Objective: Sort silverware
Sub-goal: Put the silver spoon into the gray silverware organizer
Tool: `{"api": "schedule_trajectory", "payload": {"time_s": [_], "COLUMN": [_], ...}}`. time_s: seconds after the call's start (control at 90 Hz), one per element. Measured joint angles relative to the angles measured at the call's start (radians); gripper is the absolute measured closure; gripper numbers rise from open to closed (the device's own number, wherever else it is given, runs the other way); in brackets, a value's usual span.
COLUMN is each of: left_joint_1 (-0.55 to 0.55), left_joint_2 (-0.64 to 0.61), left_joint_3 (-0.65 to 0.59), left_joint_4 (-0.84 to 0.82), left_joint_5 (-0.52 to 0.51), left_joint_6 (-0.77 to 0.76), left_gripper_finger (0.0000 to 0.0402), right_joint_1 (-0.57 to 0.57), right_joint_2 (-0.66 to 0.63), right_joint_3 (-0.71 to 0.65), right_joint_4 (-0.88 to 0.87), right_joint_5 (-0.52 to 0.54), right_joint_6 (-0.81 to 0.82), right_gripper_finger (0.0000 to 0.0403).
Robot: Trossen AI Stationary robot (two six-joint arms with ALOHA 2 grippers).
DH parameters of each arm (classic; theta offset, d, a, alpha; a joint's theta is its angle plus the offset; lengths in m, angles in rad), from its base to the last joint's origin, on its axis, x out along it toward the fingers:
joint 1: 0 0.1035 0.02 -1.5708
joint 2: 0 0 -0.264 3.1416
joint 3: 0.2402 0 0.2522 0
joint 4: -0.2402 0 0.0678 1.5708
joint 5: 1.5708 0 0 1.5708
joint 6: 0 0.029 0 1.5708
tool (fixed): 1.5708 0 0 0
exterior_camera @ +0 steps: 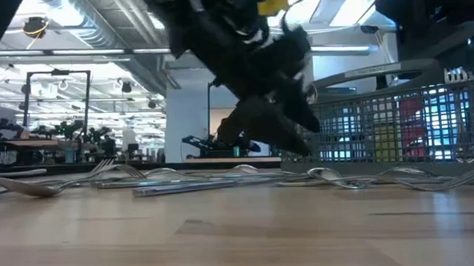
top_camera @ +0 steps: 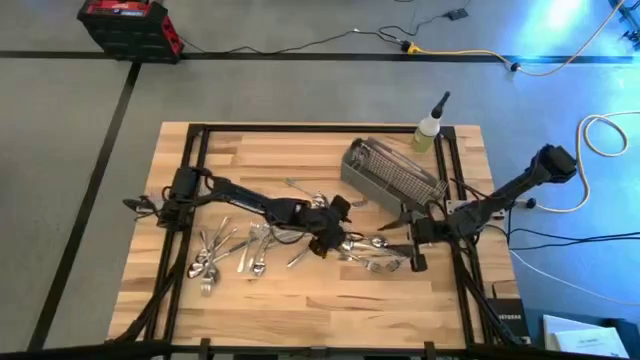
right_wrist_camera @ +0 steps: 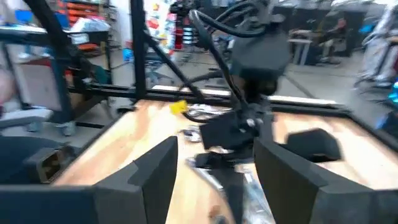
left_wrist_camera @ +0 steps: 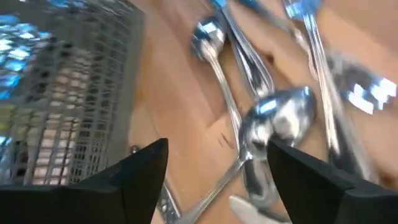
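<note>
The silverware lies flat on the wooden table in two loose heaps of forks and spoons. One heap [top_camera: 228,252] is at the near left, the other [top_camera: 372,252] near the middle. My left gripper [top_camera: 335,243] hangs open just above the middle heap. In the left wrist view, a spoon's bowl [left_wrist_camera: 283,115] and several handles show between its fingers [left_wrist_camera: 217,146]. My right gripper [top_camera: 412,252] is open at that heap's right end and faces the left gripper [right_wrist_camera: 239,127]. Nothing sits between its fingers [right_wrist_camera: 214,146].
A gray wire-mesh basket [top_camera: 392,172] lies tilted at the far right of the table, right behind both grippers [exterior_camera: 397,126]. A small bottle [top_camera: 430,128] stands at the far right corner. Black frame rails [top_camera: 190,170] run along the table's sides. Bare wood lies along the near edge.
</note>
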Motion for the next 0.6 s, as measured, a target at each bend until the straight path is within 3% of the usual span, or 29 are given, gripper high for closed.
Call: {"api": "schedule_trajectory", "payload": {"time_s": [0.178, 0.6], "left_joint_1": [0.040, 0.091], "left_joint_2": [0.024, 0.068], "left_joint_3": [0.150, 0.184], "left_joint_4": [-0.244, -0.285], "left_joint_5": [0.018, 0.111], "left_joint_6": [0.125, 0.310], "left_gripper_finger": [0.0156, 0.0159], "right_joint_1": [-0.013, -0.017], "right_joint_2": [0.000, 0.000], "right_joint_3": [0.000, 0.000], "right_joint_4": [-0.025, -0.051], "right_joint_5": [-0.042, -0.070], "right_joint_6": [0.034, 0.067], "right_gripper_finger": [0.0210, 0.0210]}}
